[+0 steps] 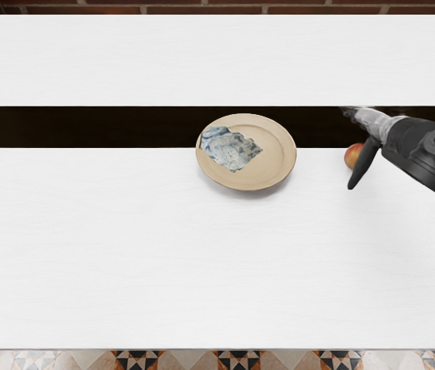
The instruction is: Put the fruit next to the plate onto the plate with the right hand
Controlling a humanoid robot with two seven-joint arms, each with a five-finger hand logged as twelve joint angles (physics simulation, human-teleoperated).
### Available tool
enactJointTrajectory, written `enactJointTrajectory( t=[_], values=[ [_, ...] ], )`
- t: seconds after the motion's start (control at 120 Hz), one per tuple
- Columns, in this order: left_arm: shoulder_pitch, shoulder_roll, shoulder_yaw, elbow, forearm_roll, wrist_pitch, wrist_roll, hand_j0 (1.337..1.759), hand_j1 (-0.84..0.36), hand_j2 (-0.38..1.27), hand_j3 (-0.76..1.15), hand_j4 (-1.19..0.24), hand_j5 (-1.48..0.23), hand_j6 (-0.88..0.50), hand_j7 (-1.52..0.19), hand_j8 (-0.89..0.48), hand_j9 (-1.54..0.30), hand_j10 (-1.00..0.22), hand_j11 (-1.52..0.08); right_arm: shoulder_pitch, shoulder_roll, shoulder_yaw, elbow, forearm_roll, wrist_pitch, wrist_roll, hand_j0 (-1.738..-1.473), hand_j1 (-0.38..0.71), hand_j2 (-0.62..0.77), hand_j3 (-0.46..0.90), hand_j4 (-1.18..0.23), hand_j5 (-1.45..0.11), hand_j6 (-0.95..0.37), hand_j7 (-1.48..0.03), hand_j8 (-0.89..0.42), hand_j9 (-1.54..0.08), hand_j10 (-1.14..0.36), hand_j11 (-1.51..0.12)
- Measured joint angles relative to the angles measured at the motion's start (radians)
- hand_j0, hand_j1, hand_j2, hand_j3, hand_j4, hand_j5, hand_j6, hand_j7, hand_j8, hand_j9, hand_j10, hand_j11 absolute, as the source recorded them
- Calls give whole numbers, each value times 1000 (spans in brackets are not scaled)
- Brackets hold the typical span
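A tan round plate [275,154] with a blue-grey patterned patch on its left half lies at the middle of the table. A small red-yellow fruit [352,156] sits on the table to the plate's right, partly hidden by my right hand [356,146]. That hand reaches in from the right edge. A dark finger [362,166] hangs down just in front of the fruit's right side, and blurred pale fingers [364,117] stretch out above it. The fingers are spread around the fruit and do not close on it. The left arm does not show.
The white table [163,254] fills the lower part of the view. A dark gap [86,127] runs across behind the plate, with a second white surface [202,62] beyond it. Patterned floor tiles show along the bottom edge.
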Motion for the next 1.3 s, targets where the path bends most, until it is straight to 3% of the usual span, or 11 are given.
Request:
enactJointTrajectory(
  t=[0.317, 0.792, 1.3],
  values=[
    [0, 0, 0, 0, 0, 0, 0, 1658, 56, 49, 0, -245, -318, -246, -318, -246, -318, -245, -318, 9, 62, -77, -30, -2, -141, 0, -1658, -245, -16, 0, -90, -114, -92, -114, -91, -114, -90, -114],
    [0, 0, 0, 0, 0, 0, 0, 1658, 56, 49, 0, -245, -318, -246, -318, -246, -318, -245, -318, 3, 100, -125, -52, -2, -227, 0, -1658, 13, -58, 0, -305, -394, -306, -393, -305, -394, -304, -394],
    [0, 0, 0, 0, 0, 0, 0, 1658, 56, 49, 0, -245, -318, -246, -318, -246, -318, -245, -318, -8, 114, -176, -66, -2, -293, 0, -1658, 106, -73, 0, -388, -490, -385, -496, -373, -496, -384, -496]
  ],
)
